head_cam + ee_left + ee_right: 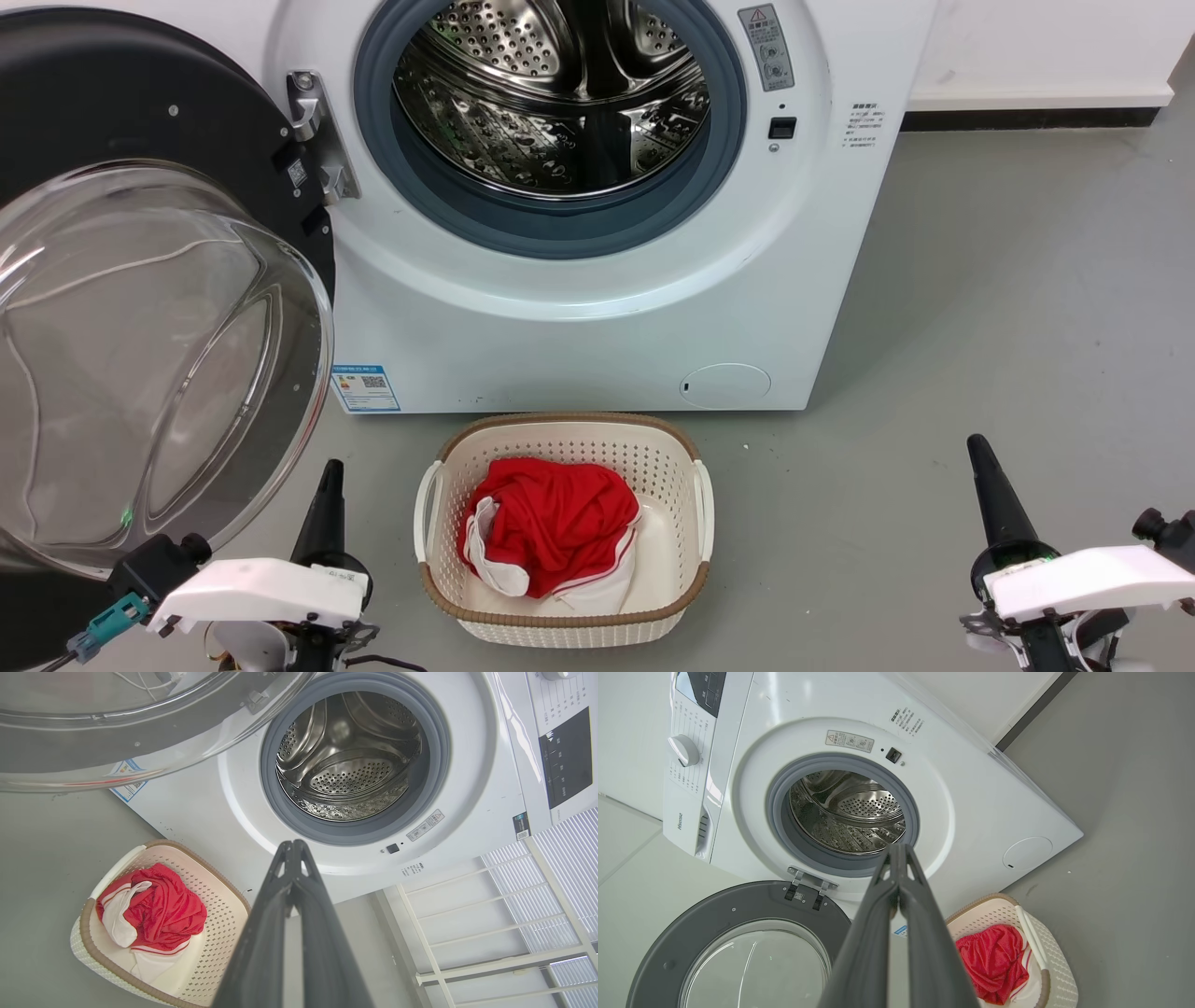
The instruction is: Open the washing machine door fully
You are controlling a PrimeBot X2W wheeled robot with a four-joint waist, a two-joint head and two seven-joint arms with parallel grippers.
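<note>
- Already the washing machine door (103,93) hung wide open at the left of the washing machine (579,336). It hung on its hinge (317,140) beside the drum hole (551,103).
- Nothing held the door, so I think a bump could make it swing back.
- The left jaws were pressed together and held nothing. They sat low, near the door's glass bowl (140,355). A quick lift there might knock the glass.
- The right jaws were pressed together too, and empty. They were well apart from the door, on the other side.
- A basket (569,422) with a red cloth (551,518) sat on the floor (980,327), just in front of the machine. Rolling closer might push it or tip it.
- The floor was grey and smooth, so the basket would likely slide.
- A white wall (1046,47) with a dark strip along the bottom stood behind.
</note>
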